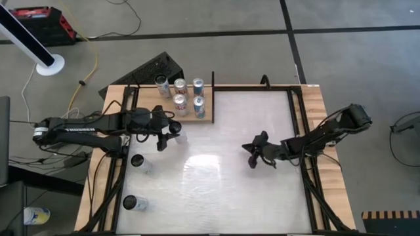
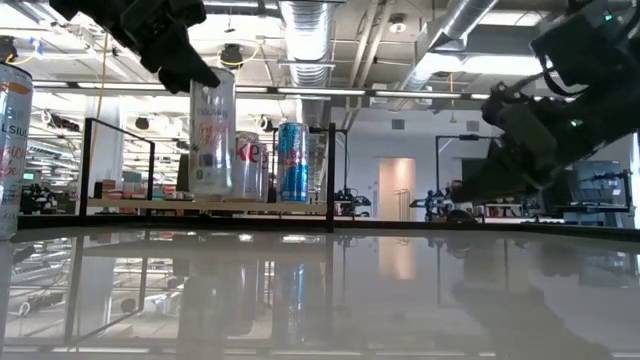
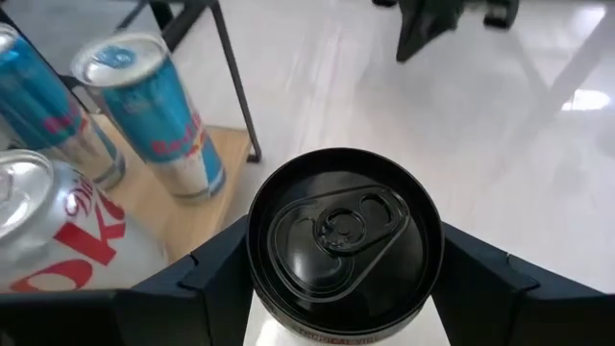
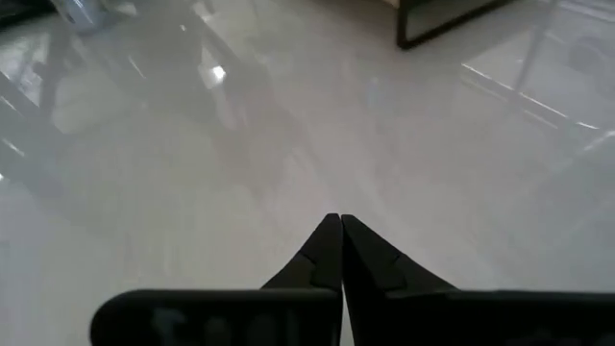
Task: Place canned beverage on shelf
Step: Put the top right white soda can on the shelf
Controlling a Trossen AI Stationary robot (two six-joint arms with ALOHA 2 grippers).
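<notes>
the shelf (image 1: pixel 209 113) is crowded along its rear and middle by five cans (image 1: pixel 180 86), and free plank is left only at its front left and at its edge toward the open table. a held can (image 3: pixel 344 245) is gripped by the left gripper (image 1: pixel 172 134) just beside that edge. two more cans (image 1: pixel 138 161) are stood near the table's left rim. the white tabletop (image 1: pixel 216 190) between the arms is left unobstructed.

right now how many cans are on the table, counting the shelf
8: five on the shelf, one in the left gripper, two on the table near its left edge, at and. Others may be hidden.
</notes>
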